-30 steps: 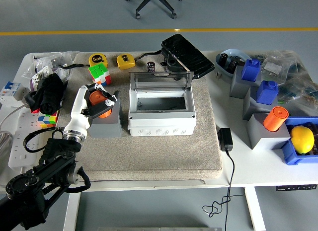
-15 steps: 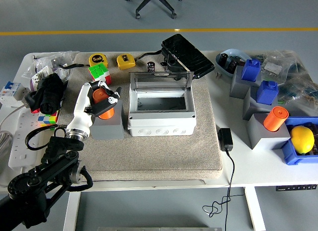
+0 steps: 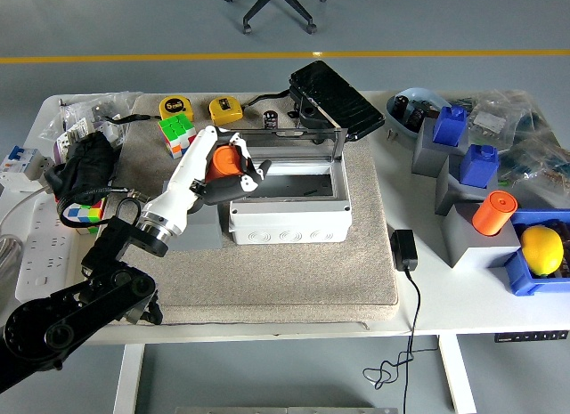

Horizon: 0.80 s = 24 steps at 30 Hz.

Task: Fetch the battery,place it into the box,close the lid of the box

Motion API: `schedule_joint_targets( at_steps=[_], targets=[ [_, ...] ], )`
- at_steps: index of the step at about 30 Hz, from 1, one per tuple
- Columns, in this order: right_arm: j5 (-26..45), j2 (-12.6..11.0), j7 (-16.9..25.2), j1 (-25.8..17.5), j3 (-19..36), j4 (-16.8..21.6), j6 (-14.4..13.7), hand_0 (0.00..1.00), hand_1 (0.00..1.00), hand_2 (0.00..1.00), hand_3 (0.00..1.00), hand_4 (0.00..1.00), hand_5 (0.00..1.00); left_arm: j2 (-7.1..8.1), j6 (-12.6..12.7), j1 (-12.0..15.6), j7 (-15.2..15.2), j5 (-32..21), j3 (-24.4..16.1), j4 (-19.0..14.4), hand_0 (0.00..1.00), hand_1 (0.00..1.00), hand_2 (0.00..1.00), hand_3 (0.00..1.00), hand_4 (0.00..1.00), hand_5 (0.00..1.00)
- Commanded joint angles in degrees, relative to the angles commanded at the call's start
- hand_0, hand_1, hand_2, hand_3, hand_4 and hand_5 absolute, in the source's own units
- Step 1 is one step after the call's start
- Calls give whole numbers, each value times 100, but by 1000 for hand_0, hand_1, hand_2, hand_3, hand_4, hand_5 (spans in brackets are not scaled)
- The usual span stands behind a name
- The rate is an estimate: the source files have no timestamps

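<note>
A robot's left hand (image 3: 227, 171) holds an orange cylindrical battery (image 3: 222, 161) at the left rim of an open white box (image 3: 289, 205), its black fingers (image 3: 249, 172) curled tight around it, apparently so it can be lowered inside. The box's clear lid (image 3: 287, 145) stands upright at the back, leaving the opening free. The battery is short, bright orange and smooth-sided, partly hidden by the fingers. The box sits on a grey mat (image 3: 294, 271) covering the white surface (image 3: 463, 294).
</note>
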Motion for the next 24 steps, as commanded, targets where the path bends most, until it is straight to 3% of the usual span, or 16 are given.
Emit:
schedule_joint_targets(
  at_steps=[2,7,8,9,13,14,19,20,24],
  targets=[
    [9,-4,1,12,-11,3,0,594,607,581,560,931,447,5,-51,-234,310,377,211,-67,149,117,106,169,401,2],
    [30,-15,0,28,-46,6,-2,594,607,581,560,931,447,-134,-112,-899,972,1176,724,67,149,117,106,169,401,2],
    [31,-20,0,29,-46,9,-2,592,606,580,559,930,444,-179,-138,-1028,1119,1329,806,114,146,115,104,198,544,2],
    [32,-24,0,29,-50,10,-3,592,606,580,559,930,444,-227,-170,-1115,1225,1431,870,164,146,115,104,198,544,2],
    [36,-37,-4,20,-73,14,-5,592,606,580,559,930,444,-488,-343,-1532,1771,1860,1187,455,146,115,104,198,544,2],
    [37,-38,-4,18,-76,16,-6,591,606,580,559,929,443,-556,-377,-1602,1859,1896,1253,535,152,113,104,197,820,2],
    [41,-34,-3,12,-100,32,-8,591,606,580,559,929,443,-913,-575,-1911,2255,2080,1603,930,152,113,104,197,820,2],
    [39,-35,-3,10,-103,36,-8,590,606,581,559,929,443,-962,-599,-1947,2302,2084,1651,982,155,116,109,209,934,78],
    [26,-37,-3,16,-106,54,-10,590,606,581,559,929,443,-1204,-679,-2126,2487,2125,1880,1292,155,116,109,209,934,78]
  ],
)
